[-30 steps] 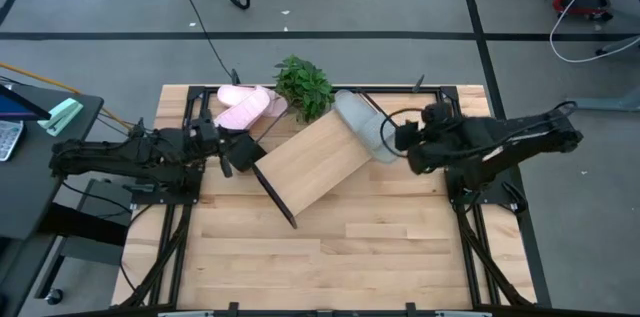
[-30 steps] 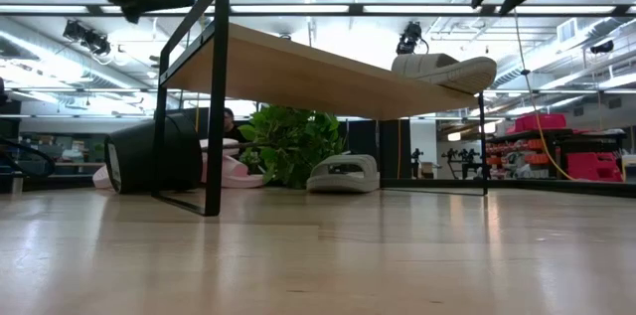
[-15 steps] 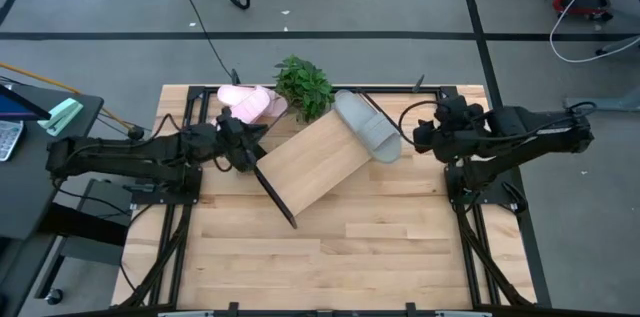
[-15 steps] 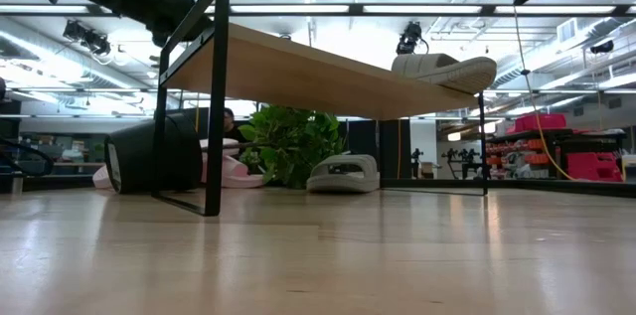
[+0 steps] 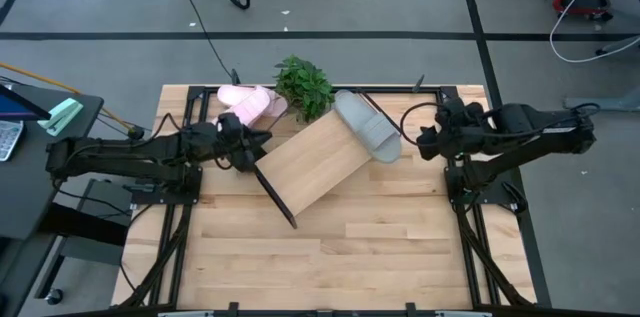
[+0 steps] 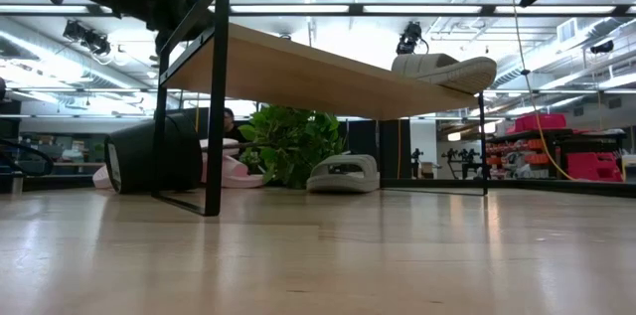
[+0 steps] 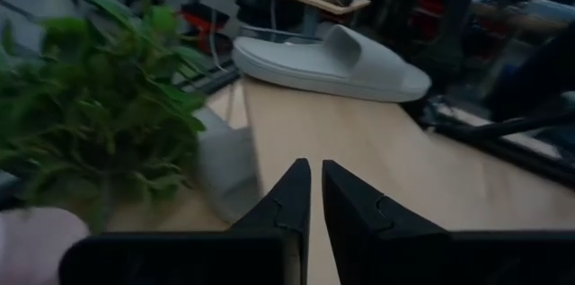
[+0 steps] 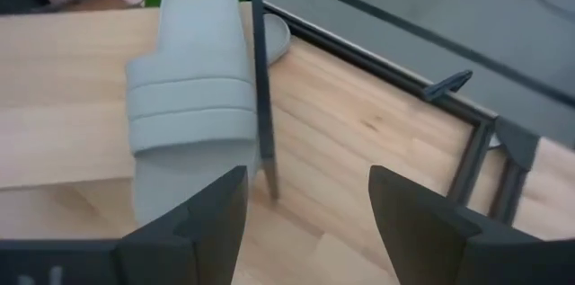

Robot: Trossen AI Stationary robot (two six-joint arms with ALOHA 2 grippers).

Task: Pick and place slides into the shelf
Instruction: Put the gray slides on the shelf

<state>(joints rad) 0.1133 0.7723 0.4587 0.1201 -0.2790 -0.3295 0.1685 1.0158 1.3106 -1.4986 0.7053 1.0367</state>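
One grey slide lies sole-down on the slanted wooden shelf, at its far right end; it also shows in the right wrist view and the low view. The second grey slide rests on the table beside the plant, under the shelf's far edge. Two pink slides lie on the table at the far left. My left gripper is shut and hovers at the shelf's left end. My right gripper is open, right of the grey slide, touching nothing.
A green leafy plant stands at the far edge between the pink slides and the shelf. The shelf's black frame stands on the table. The near half of the tabletop holds nothing. A person sits in the room beyond.
My right gripper has drawn back from the grey slide on the shelf toward the table's right edge, and the slide has stayed put. My left gripper has moved right, up to the shelf's left end.
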